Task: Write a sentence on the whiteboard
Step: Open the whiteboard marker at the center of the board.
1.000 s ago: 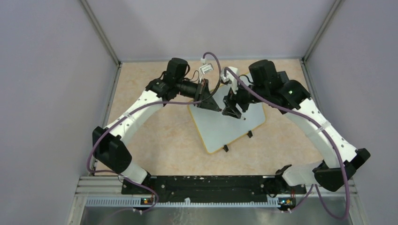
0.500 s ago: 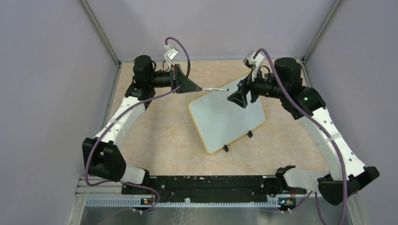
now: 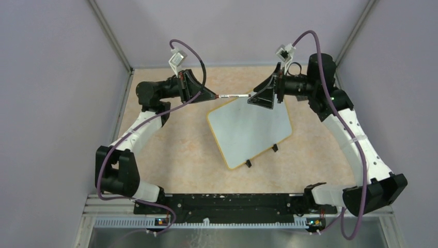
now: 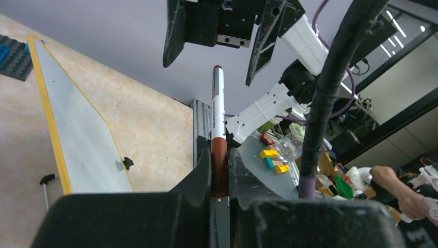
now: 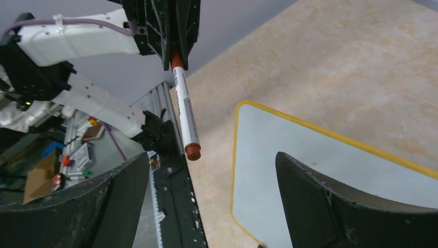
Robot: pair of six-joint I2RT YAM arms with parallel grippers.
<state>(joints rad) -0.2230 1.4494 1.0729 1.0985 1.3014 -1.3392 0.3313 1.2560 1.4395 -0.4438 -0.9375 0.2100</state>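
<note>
The whiteboard [image 3: 248, 132] lies flat on the tan table, yellow-rimmed and turned at an angle; it also shows in the left wrist view [image 4: 77, 139] and the right wrist view [image 5: 320, 170]. Its face shows no writing, so the sentence is not in view. My left gripper [image 3: 216, 96] [image 4: 219, 155] is shut on the red-brown cap end of a white marker [image 3: 232, 96] [image 4: 218, 103] [image 5: 185, 111], held level above the board's far edge. My right gripper [image 3: 251, 97] [image 5: 212, 155] faces it, open wide, with the marker's free end just between its fingertips, touching neither.
Two black clip feet [image 3: 248, 163] [image 3: 275, 148] stick out from the board's near edge. A dark blue studded plate [image 4: 15, 57] lies beyond the board's far corner. Grey walls close in the table on three sides, and a black rail [image 3: 227, 204] runs along the front.
Both arms rose from over the board and drew apart toward the back. The left kept the marker; the right opened wider and came up to the marker's free end.
</note>
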